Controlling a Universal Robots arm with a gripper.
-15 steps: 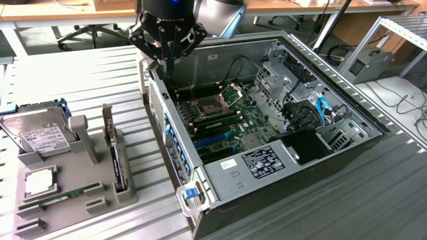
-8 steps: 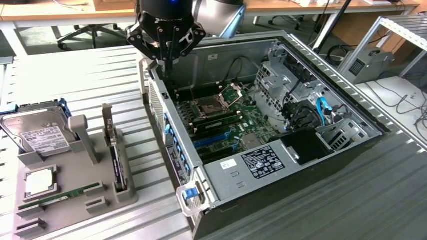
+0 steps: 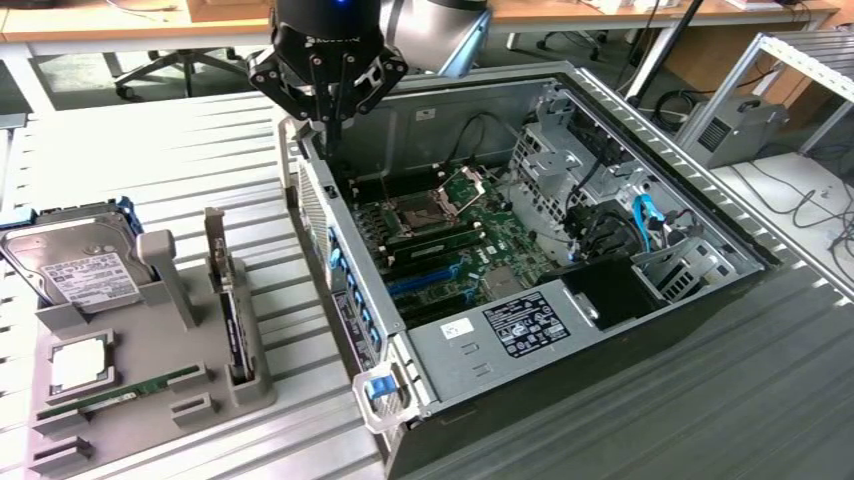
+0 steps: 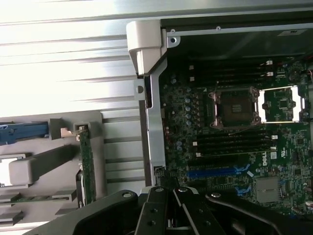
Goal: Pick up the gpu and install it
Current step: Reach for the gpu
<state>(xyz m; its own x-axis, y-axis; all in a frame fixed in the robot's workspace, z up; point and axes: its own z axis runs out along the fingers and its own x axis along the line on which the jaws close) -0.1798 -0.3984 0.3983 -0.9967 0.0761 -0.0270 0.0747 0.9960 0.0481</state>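
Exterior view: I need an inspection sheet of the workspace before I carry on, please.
Surface: ribbed metal table carrying an open PC case and a gray tray.
Job's things: gpu stands upright in a tray slot, not yet picked up.
Clutter: hard drive, CPU and RAM stick, all in the tray.
Grippers: gripper shut and empty, above the case's edge nearest the tray.
Cables: blue cables inside the case; loose cables at the exterior view's right.
Surroundings: office chair, metal rack.
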